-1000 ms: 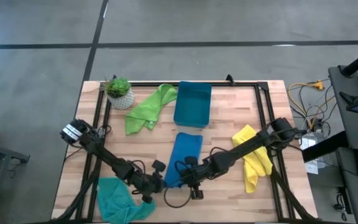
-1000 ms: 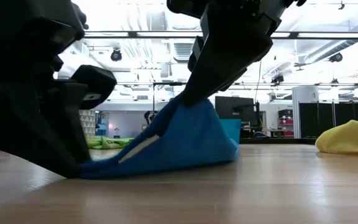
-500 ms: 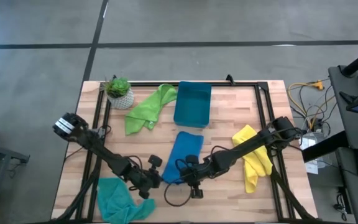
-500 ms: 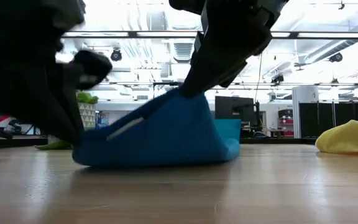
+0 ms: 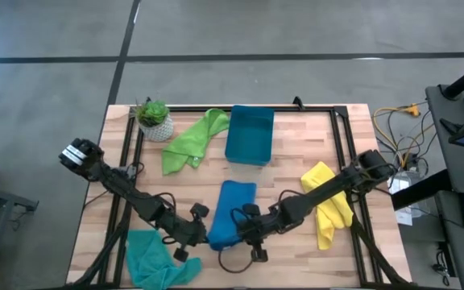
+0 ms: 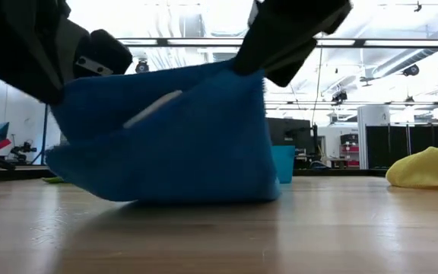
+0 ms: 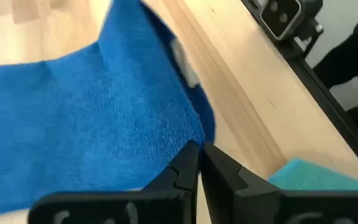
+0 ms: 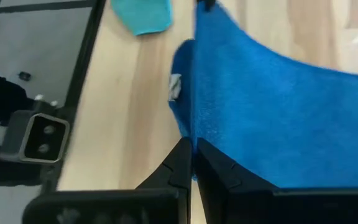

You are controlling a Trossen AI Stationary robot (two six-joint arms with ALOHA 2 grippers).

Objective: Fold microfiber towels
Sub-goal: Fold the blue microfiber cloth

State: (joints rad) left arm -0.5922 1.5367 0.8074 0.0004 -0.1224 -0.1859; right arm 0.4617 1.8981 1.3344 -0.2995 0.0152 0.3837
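While both arms meet near the front middle of the table (image 5: 296,153), the left pincer (image 5: 193,228) and the right pincer (image 5: 244,228) each pinch a near corner of the blue towel (image 5: 230,211), fingers closed tight on the cloth. That near edge hangs lifted in the low view, and the far part seems to rest on the wood. Elsewhere lie the lime green towel (image 5: 190,138), yellow towel (image 5: 327,203) and teal towel (image 5: 153,256).
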